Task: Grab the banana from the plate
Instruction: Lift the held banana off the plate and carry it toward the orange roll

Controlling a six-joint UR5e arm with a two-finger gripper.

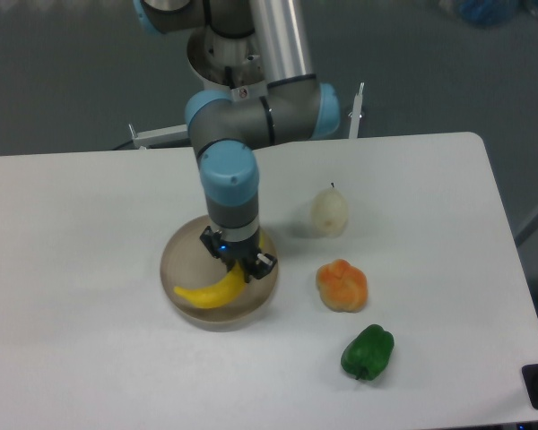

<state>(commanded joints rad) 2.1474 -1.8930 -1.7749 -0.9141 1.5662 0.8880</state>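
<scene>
Bright yellow, the banana (212, 291) hangs curved over the beige plate (177, 262), its middle pinched in the gripper (240, 267) of the arm (233, 170), which reaches down from above. The fruit's left tip points toward the plate's front-left rim; whether it touches the dish or sits just clear of it is hard to judge from this angle. The plate rests on the white tabletop (81, 269). To the right, well apart from the plate, a pale pear-shaped fruit (328, 211) stands upright; nearer the front lies a lumpy orange fruit (342, 285), and beyond it toward the table's front edge a green pepper (368, 352).
</scene>
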